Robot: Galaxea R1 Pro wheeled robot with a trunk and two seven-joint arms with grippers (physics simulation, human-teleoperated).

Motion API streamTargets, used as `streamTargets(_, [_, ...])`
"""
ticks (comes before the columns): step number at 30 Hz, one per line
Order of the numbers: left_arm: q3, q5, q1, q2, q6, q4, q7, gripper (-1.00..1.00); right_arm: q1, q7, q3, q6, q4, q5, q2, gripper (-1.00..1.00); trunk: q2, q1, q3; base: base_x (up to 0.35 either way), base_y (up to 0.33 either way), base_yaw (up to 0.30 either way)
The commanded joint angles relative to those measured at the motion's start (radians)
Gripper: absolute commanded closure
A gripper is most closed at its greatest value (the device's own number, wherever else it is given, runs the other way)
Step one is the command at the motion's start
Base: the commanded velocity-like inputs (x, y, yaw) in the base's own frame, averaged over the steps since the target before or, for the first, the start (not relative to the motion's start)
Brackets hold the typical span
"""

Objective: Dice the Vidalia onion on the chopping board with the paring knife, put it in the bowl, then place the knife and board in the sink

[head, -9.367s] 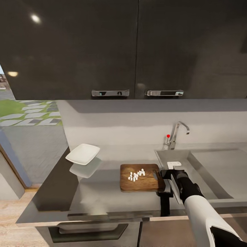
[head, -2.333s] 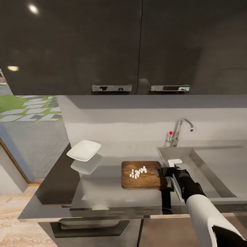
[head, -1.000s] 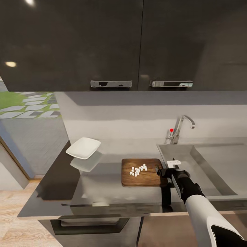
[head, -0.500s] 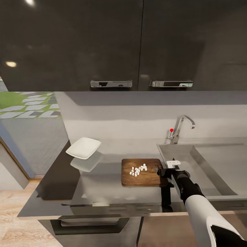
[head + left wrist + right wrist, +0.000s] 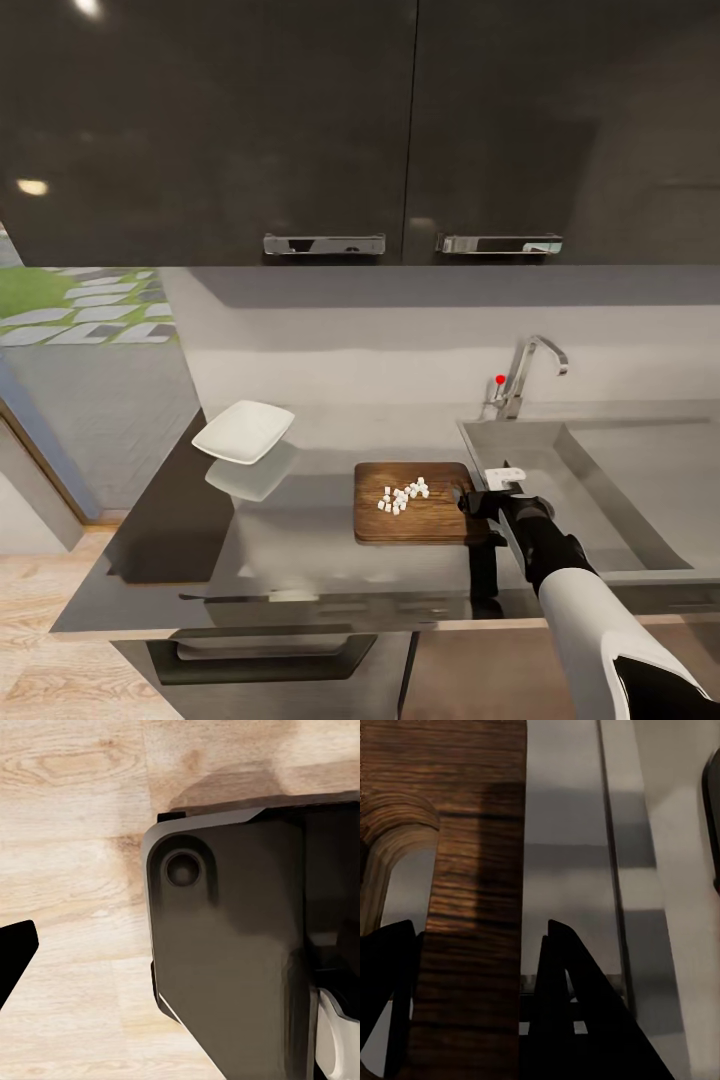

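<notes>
A little heap of tiny white onion dice [image 5: 403,495] sits on the rectangular brown wooden chopping board [image 5: 415,505], slightly left of the board's middle and toward its far half. The board lies flat on the long grey glossy metallic tabletop [image 5: 290,560], its slot-handle end pointing right, just beside the rectangular stainless-steel sink [image 5: 590,490]. There's the right hand [image 5: 474,502], black, at that handle end; up close in the right wrist view its two dark fingers [image 5: 574,1012] straddle the strip of wood beyond the slot, one on either side, open around the board's end [image 5: 472,907]. The board looks level, resting on the tabletop.

Far left on the tabletop stands the small shallow white bowl with a squarish flared rim [image 5: 243,432], well apart from the board. The curved chrome faucet with a red dot [image 5: 523,375] rises at the sink's far left corner. Dark glossy wall cabinets [image 5: 400,130] hang above.

The left hand [image 5: 15,952] hangs over pale wooden floor [image 5: 75,810]; whether it is released or clenched I cannot tell.
</notes>
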Motion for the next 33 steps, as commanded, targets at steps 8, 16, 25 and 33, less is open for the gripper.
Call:
streamTargets(8, [-0.009, 0.007, -0.002, -0.001, -0.006, 0.003, 0.001, -1.0, 0.0, 0.005, -0.003, 0.004, 0.01, 0.03, 0.0, 1.0, -0.001, 0.001, -0.003, 0.0, 0.0, 0.0])
streamTargets(16, [-0.009, 0.007, -0.002, -0.001, -0.006, 0.004, 0.001, -1.0, 0.0, 0.005, -0.003, 0.004, 0.013, 0.03, 0.002, 1.0, -0.001, 0.001, -0.003, 0.0, 0.0, 0.0])
streamTargets(25, [-0.009, 0.007, -0.002, -0.001, -0.006, 0.004, 0.001, -1.0, 0.0, 0.005, -0.003, 0.004, 0.013, 0.03, 0.002, 1.0, -0.001, 0.001, -0.003, 0.0, 0.0, 0.0])
streamTargets(33, [-0.009, 0.007, -0.002, -0.001, -0.006, 0.003, 0.001, -1.0, 0.0, 0.006, -0.003, 0.004, 0.017, 0.03, 0.002, 1.0, -0.001, 0.001, -0.003, 0.0, 0.0, 0.0])
